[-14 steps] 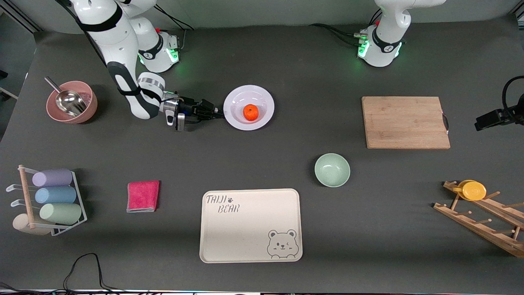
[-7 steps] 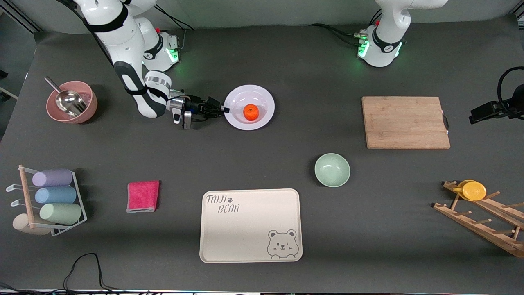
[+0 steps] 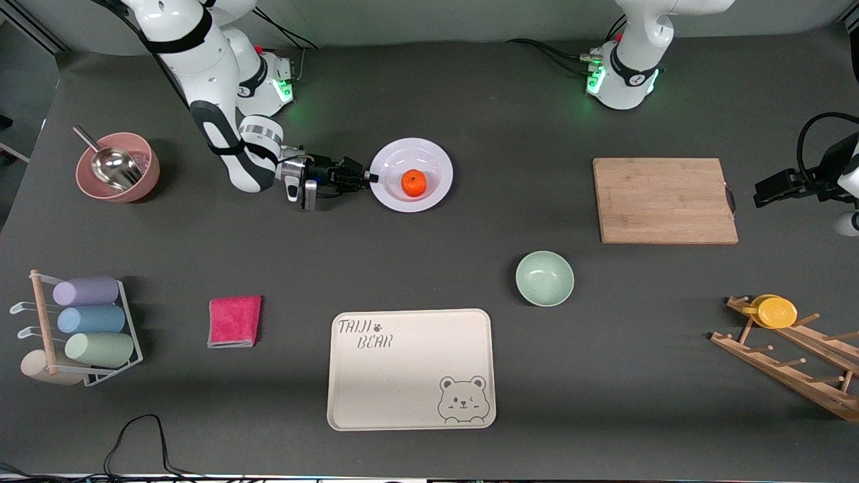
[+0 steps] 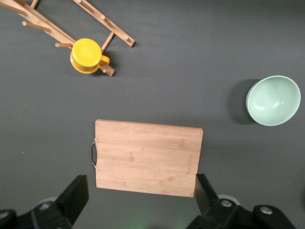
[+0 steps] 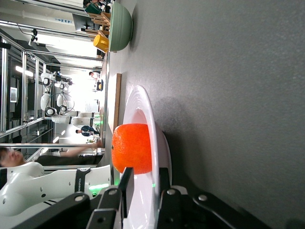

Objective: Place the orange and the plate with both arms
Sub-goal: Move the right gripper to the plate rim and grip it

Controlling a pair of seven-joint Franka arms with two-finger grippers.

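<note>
The orange (image 3: 413, 182) lies in the shallow centre of the plate (image 3: 439, 161), which is on the table near the right arm's base. My right gripper (image 3: 368, 178) is low at the plate's rim on the side toward the right arm's end, open, with one finger above the rim and one below it. In the right wrist view the rim (image 5: 143, 102) runs between the fingers (image 5: 127, 183), with the orange (image 5: 133, 148) just ahead. My left gripper (image 3: 765, 191) is open and empty in the air, beside the cutting board at the left arm's end of the table.
Cutting board (image 3: 664, 200), also in the left wrist view (image 4: 147, 157). Mint-green bowl (image 3: 544, 278) and cream bear tray (image 3: 411, 376) nearer the camera. Pink bowl with a scoop (image 3: 117, 168), red cloth (image 3: 234, 320), cup rack (image 3: 87, 329), yellow cup (image 3: 776, 312) on a wooden rack.
My right gripper has slid toward the plate until its fingers straddle the rim; the plate shifted slightly toward the left arm's end. My left gripper has come in toward the cutting board.
</note>
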